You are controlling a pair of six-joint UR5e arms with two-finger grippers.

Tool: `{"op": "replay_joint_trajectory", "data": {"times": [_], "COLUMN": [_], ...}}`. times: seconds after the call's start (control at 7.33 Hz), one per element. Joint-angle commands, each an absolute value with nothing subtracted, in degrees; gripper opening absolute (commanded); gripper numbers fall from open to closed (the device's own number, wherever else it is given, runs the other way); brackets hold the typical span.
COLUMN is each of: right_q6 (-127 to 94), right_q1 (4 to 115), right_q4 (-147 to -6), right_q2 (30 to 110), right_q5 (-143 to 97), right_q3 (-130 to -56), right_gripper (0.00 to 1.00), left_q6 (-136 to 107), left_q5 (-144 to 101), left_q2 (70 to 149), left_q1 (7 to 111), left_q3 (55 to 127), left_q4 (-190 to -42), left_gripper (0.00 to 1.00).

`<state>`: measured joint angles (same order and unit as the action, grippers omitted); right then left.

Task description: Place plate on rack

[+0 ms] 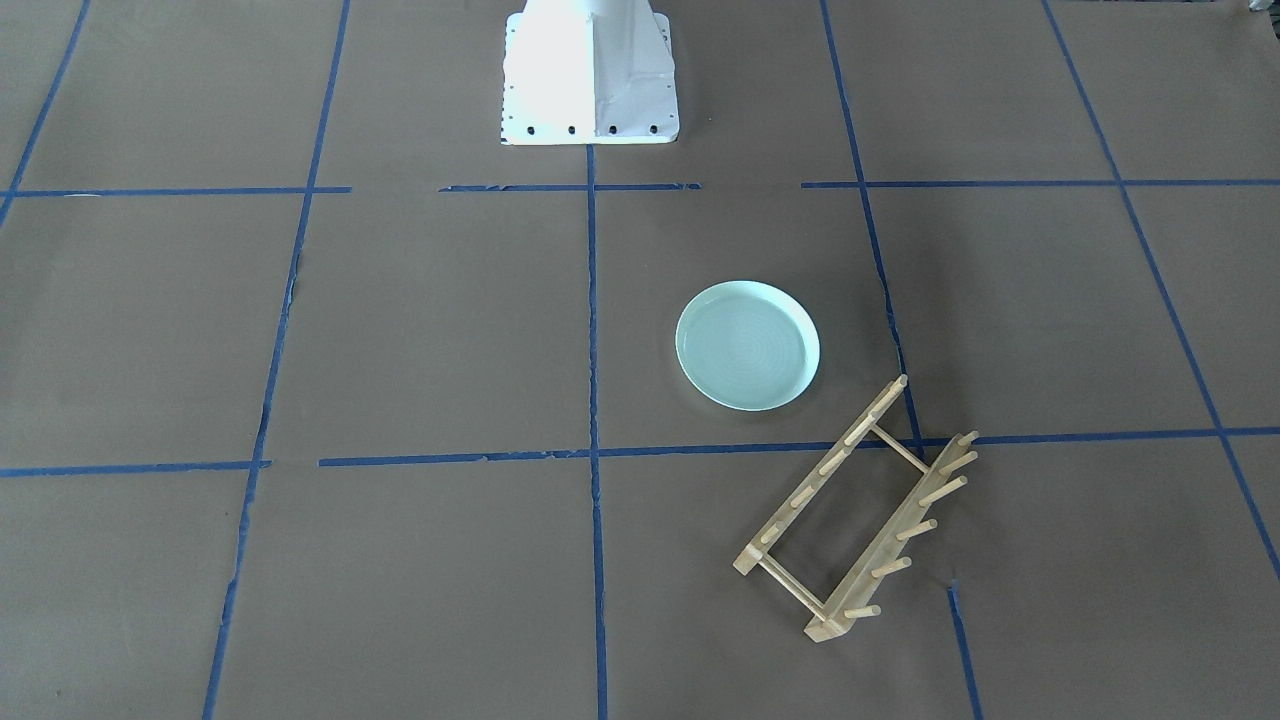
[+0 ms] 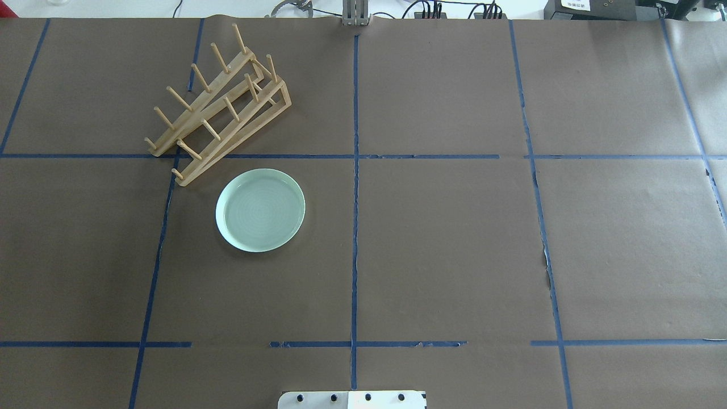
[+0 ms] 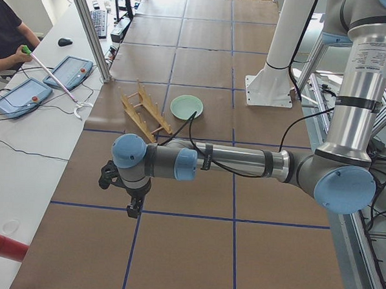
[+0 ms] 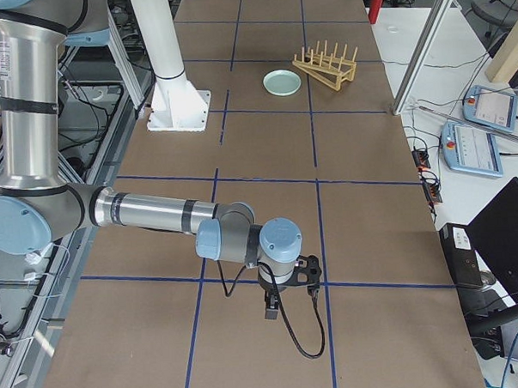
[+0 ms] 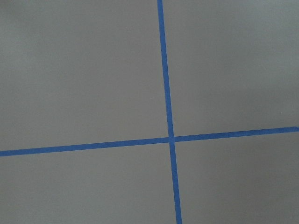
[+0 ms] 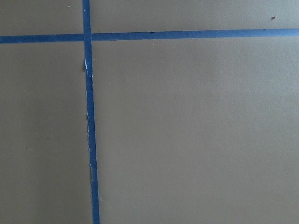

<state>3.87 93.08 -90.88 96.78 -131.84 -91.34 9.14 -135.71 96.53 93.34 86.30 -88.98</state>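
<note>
One wide table (image 2: 454,255), papered brown and taped into blue squares, carries everything, and no step of the task is done. The left arm (image 3: 231,163) and right arm (image 4: 148,212) hang over bare paper, well apart from the work. The rack (image 2: 244,133) stands on the robot's left with no dish in it. The plate (image 2: 260,210) lies flat just beside it, not touching: round, pale mint, shallow-rimmed, faintly ringed. Grasping, lifting and slotting remain. Whether the left gripper (image 3: 134,209) or right gripper (image 4: 271,312) is spread or closed, I cannot tell.
</note>
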Motion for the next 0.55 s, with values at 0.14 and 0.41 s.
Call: {"op": "replay_joint_trajectory", "data": {"times": [0.14, 0.41], "right_q6": [3.87, 3.87], "right_q1": [93.08, 93.08], "right_q4": [-90.88, -90.88], "right_q2": [96.85, 96.77], "right_q5": [-131.84, -131.84], "right_q3": [-91.41, -91.41], "right_gripper": [1.0, 1.0], "left_q6": [10.2, 9.76], "left_q5": [-135.61, -135.7], "left_q2": [95.45, 95.45], "left_q1": [93.43, 93.69], "left_q3": [86.75, 88.05], "left_q4": [-88.86, -88.6], "left_gripper": [1.0, 1.0]}}
